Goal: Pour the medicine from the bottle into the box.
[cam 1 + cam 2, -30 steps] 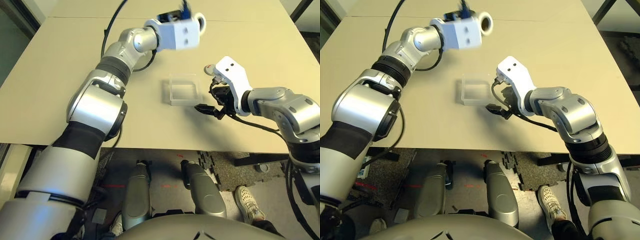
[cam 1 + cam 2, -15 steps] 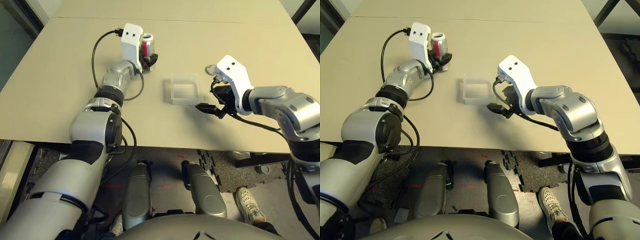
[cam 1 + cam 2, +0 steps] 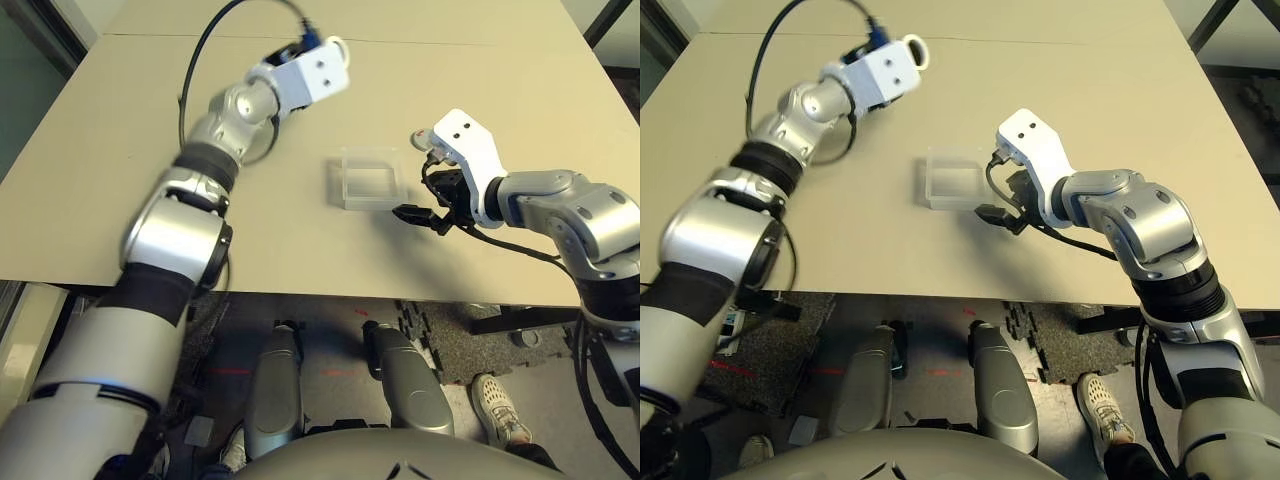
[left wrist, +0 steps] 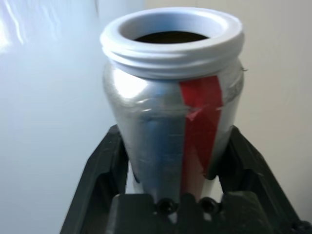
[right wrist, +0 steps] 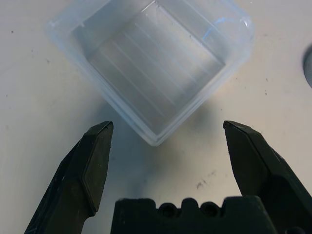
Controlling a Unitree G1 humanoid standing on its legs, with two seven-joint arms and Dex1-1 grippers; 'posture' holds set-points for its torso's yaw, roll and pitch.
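The bottle [image 4: 161, 112], silvery with a red strip and an open white rim, sits between the black fingers [image 4: 105, 161] of my left gripper [image 3: 328, 55], which is shut on it and raised above the table, back and left of the box. Its inside looks dark, and the medicine is hidden. The clear, shallow box [image 3: 368, 178] rests on the table, nothing visible inside it [image 5: 151, 63]. My right gripper [image 3: 415, 215] hovers low by the box's near right corner, open, with its fingers [image 5: 92, 165] spread and nothing between them.
A round grey cap [image 3: 418, 137] lies on the beige table [image 3: 120, 180] just behind my right wrist. The table's front edge runs close below the right gripper. Wide bare tabletop lies left of and behind the box.
Half a second ago my left arm held the bottle upright low over the table left of the box; it is now lifted up and back again. The right arm has stayed put.
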